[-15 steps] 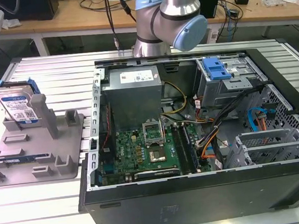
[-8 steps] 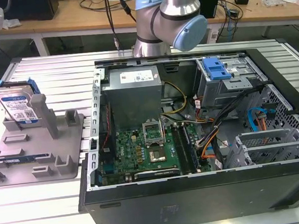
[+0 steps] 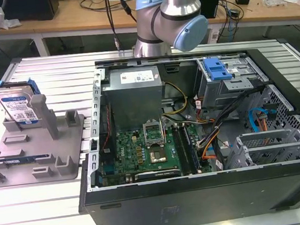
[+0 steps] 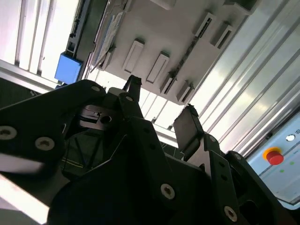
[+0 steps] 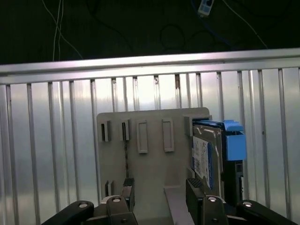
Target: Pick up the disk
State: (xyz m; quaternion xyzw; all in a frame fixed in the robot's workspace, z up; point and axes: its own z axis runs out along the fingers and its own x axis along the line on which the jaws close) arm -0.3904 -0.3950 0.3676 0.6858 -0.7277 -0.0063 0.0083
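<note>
Jaws: apart, empty, facing the holder tray (image 5: pixel 150 164) | Disk (image 3: pixel 14 108): upright on edge at a tray corner, near the desk's edge on the exterior view's left | Risk: disk sits off the jaws' gap; a misaligned approach would likely strike its blue bracket (image 5: pixel 234 140) or tip it.

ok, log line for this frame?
phase: pre-grasp | gripper: open, empty, clear of disk | disk: standing in tray, not held | case: open
</note>
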